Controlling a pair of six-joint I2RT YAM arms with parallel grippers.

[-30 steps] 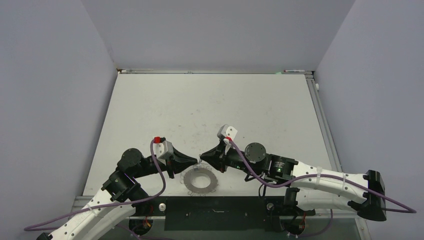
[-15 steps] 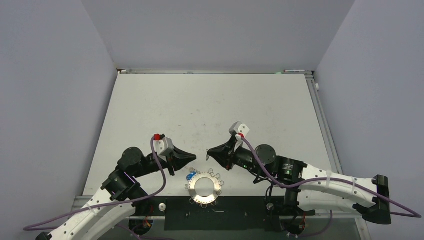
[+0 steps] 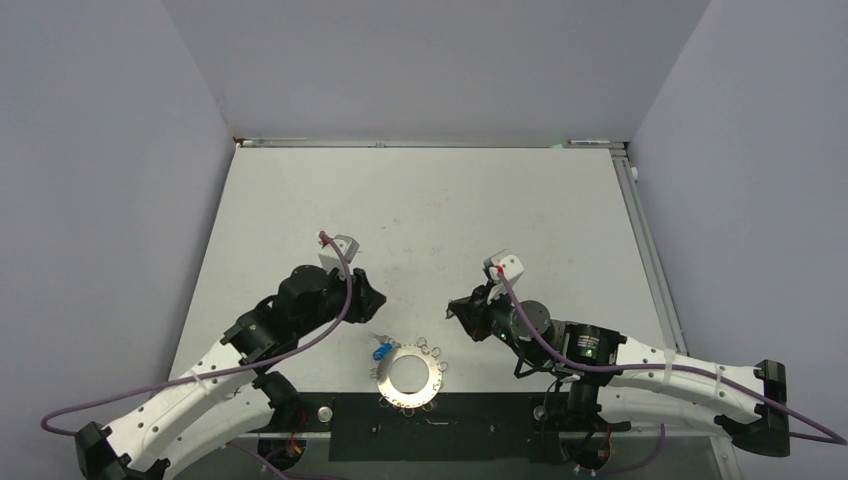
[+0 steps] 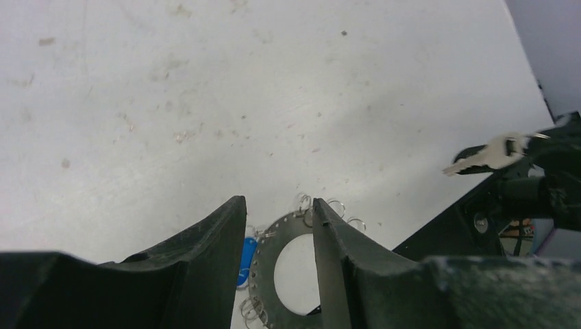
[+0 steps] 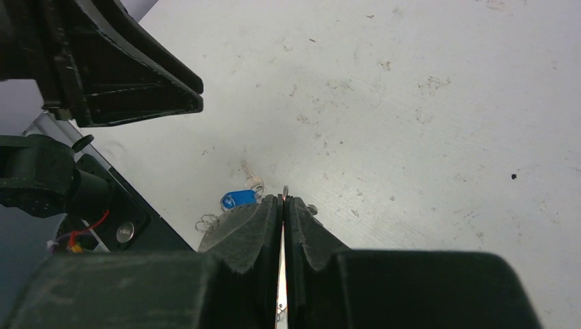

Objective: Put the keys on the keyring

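The keyring (image 3: pixel 408 374), a flat grey disc fringed with small wire loops, lies at the table's near edge. A blue key (image 3: pixel 382 351) lies against its left rim, and I cannot tell whether it is hooked on. My left gripper (image 3: pixel 372 297) hovers behind and left of the ring, open and empty. In the left wrist view the keyring (image 4: pixel 268 252) and blue key (image 4: pixel 244 259) show between its fingers. My right gripper (image 3: pixel 452 310) is shut on a silver key (image 4: pixel 488 157), to the right of the ring. That key shows edge-on between the jaws (image 5: pixel 283 193).
The black mounting rail (image 3: pixel 480 412) runs just in front of the ring. In the right wrist view the keyring (image 5: pixel 225 227) and blue key (image 5: pixel 238 199) sit close to the table's near edge. Grey walls enclose the white table (image 3: pixel 420 210).
The left gripper has opened and drawn back and down, away from the ring. The blue key still lies by the ring. The right gripper has moved right, still shut.
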